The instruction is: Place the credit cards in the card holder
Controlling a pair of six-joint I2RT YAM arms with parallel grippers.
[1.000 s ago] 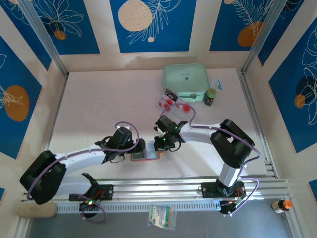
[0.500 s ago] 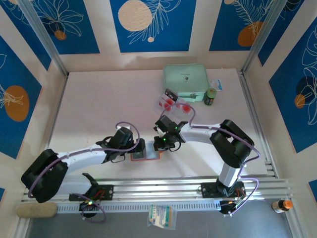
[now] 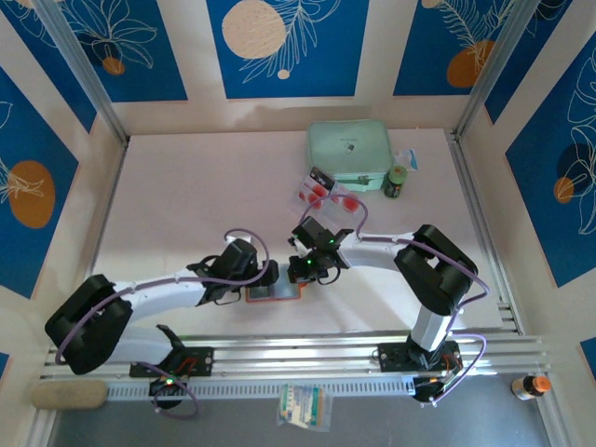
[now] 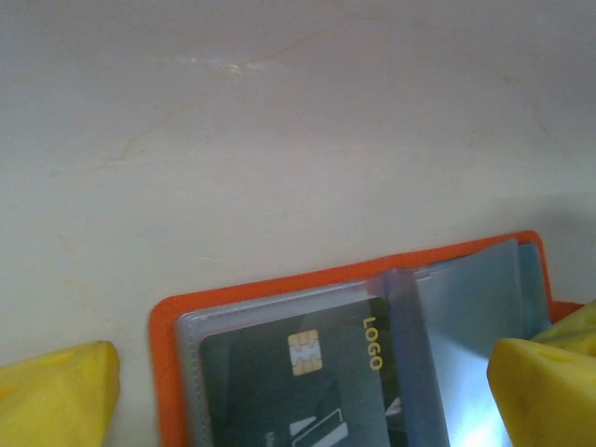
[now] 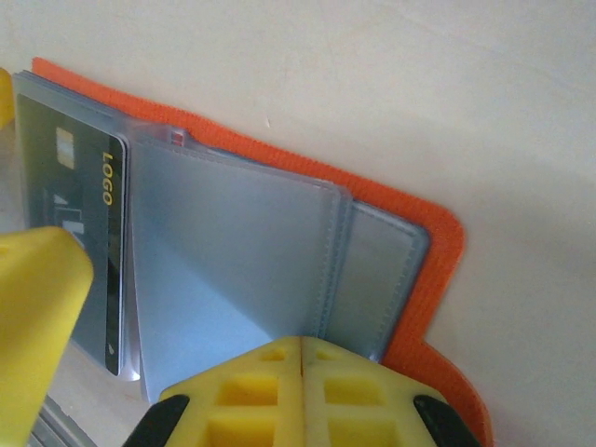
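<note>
The orange card holder [image 3: 273, 292] lies open near the table's front, between both grippers. In the left wrist view its orange cover [image 4: 166, 346] frames clear sleeves, and a dark card [image 4: 289, 386] with a chip and "LOGO" sits in the left sleeve. My left gripper [image 4: 303, 400] is open, its yellow fingers [image 4: 56, 396] straddling the holder. My right gripper [image 5: 303, 358] is shut, its fingers meeting on a clear sleeve [image 5: 223, 251] that rises from the holder [image 5: 438, 242]. Round red things lie farther back in a clear tray.
A mint-green case [image 3: 349, 151] sits at the back right with a small green jar [image 3: 397, 182] beside it. The aluminium rail [image 3: 307, 352] runs along the front edge just in front of the holder.
My left arm has slid a little to the right, bringing its gripper closer over the holder. The right arm and the holder have stayed put.
</note>
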